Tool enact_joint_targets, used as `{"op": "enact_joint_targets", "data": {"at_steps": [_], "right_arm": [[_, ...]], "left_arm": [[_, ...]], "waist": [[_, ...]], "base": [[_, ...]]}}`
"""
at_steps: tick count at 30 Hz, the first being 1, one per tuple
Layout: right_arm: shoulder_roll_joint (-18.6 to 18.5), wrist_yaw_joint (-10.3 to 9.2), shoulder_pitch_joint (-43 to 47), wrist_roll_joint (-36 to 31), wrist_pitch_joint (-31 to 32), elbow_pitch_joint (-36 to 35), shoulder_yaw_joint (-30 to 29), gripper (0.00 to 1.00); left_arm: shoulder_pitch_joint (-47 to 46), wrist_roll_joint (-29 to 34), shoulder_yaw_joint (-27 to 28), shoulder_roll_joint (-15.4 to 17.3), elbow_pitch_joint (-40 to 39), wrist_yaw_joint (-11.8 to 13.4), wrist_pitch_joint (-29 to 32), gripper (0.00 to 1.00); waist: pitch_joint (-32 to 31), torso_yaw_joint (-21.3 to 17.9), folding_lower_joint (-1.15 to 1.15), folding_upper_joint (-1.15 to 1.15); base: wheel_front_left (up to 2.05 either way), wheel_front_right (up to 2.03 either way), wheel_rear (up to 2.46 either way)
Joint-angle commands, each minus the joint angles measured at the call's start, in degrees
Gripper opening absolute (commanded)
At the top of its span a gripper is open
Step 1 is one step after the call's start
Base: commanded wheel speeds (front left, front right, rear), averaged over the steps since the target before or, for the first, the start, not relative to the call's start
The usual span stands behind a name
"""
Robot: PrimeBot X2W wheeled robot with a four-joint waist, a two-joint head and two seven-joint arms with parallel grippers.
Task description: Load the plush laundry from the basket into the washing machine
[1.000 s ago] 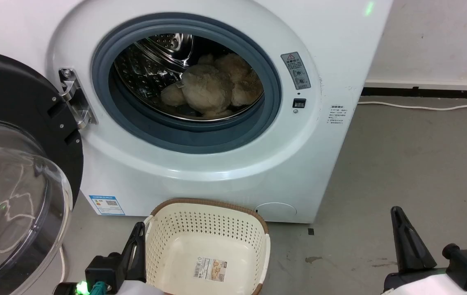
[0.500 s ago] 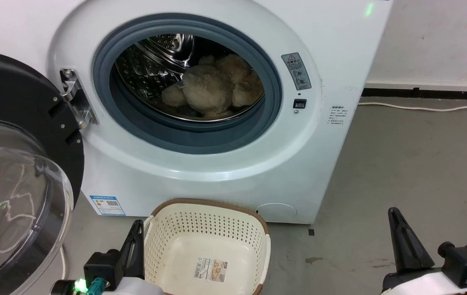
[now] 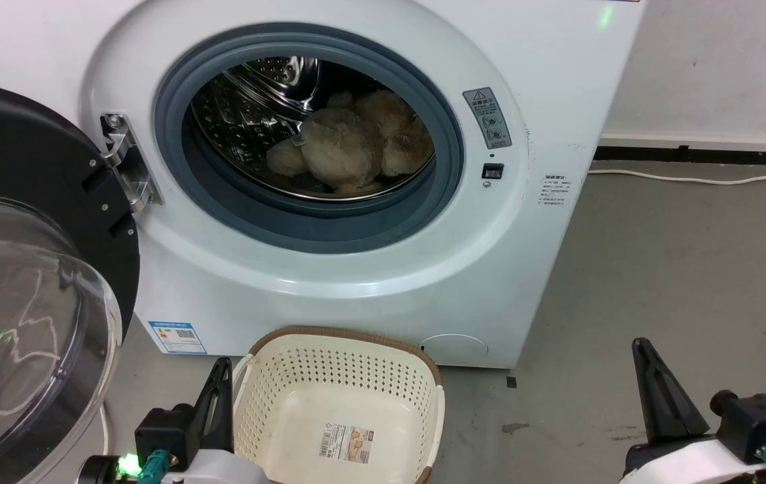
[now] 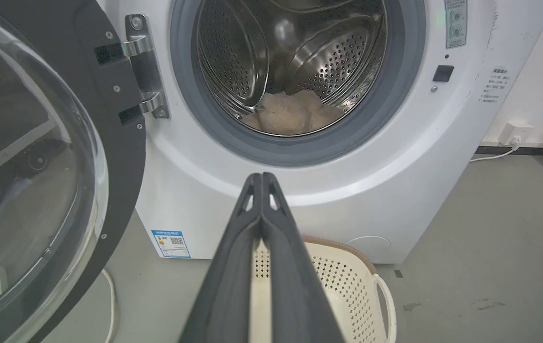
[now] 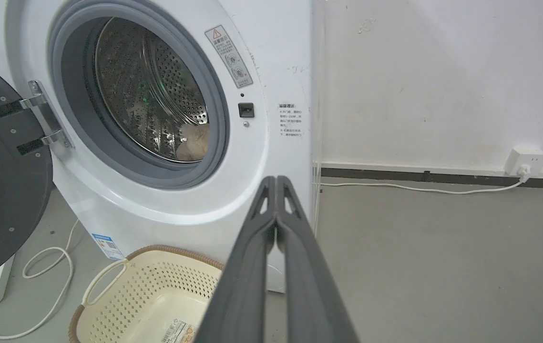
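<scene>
The fluffy cream-beige plush laundry [image 3: 349, 151] lies inside the steel drum of the white washing machine [image 3: 369, 282]; its fur also shows low in the drum [image 4: 292, 113] [image 5: 197, 138]. The basket [image 3: 339, 410] stands on the floor before the washer, with nothing in it but its label sticker. My left gripper [image 3: 223, 366] is shut beside the basket's left rim, fingertips pressed together [image 4: 261, 177]. My right gripper [image 3: 639, 346] is shut over bare floor to the right, holding nothing [image 5: 276, 180].
The black-framed domed door [image 3: 26, 302] hangs open at the left. A white cable [image 5: 37, 295] and a power strip lie on the floor under it. Another cable [image 3: 699, 176] runs along the right wall to a socket [image 5: 528, 157]. Grey floor spreads to the right.
Both grippers have stayed almost in place in the head view. The plush and basket have not moved.
</scene>
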Motion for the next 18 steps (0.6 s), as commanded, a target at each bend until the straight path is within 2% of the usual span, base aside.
{"op": "enact_joint_targets", "data": {"at_steps": [1,18], "right_arm": [[0.1,0.02,-0.9,-0.5,0.3,0.1,0.1,0.0],[0.1,0.03,-1.6,-2.6,2.3,0.2,0.1,0.0]], "left_arm": [[-0.8,0.5,0.2,-0.2,-0.5,-0.3,0.5,0.0],[-1.2,1.5,1.0,-0.3,-1.7,-0.7,2.4,0.0]], "waist": [[0.0,0.0,0.0,0.0],[-0.2,0.1,0.0,0.0]], "base": [[0.0,0.0,0.0],[0.0,0.0,0.0]]}}
